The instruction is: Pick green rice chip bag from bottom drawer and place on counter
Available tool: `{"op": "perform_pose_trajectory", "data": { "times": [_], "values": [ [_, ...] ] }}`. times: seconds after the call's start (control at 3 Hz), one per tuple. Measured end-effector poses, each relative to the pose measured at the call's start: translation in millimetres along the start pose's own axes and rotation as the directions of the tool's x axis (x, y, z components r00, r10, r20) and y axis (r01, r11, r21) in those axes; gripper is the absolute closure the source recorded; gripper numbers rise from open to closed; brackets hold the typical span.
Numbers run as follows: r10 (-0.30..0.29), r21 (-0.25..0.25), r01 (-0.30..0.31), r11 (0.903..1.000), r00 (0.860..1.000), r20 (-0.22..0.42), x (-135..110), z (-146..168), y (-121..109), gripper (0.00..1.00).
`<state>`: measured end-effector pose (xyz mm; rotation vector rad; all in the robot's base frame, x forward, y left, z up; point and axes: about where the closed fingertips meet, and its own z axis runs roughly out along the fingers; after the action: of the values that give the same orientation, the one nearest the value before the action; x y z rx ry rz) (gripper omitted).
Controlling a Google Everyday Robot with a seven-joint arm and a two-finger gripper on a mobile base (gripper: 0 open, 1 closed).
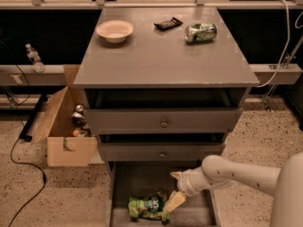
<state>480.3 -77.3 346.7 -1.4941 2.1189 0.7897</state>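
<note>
In the open drawer (137,178) the bag (147,206) lies flat near the front. The gripper (175,189) is just beside it, fingers (174,201) spread wide, holding nothing. The bag looks light and crinkly; I would pinch its middle.

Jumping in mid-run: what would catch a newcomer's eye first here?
The pale arm coming in from the picture's right, its gripper open at the edge of the green bag in the pulled-out bottom drawer. Next, the counter above, holding a bowl, a can on its side and a small dark object.
</note>
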Motion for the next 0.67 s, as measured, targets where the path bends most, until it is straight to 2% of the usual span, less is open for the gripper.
{"op": "perform_pose_trajectory", "data": {
  "times": [0.33,0.67],
  "values": [
    [-0.001,0.0,0.001,1.0,0.998,0.061,11.0,37.6,-14.8,0.0],
    [-0.001,0.0,0.001,1.0,0.998,0.061,11.0,37.7,-14.8,0.0]
  ]
}}
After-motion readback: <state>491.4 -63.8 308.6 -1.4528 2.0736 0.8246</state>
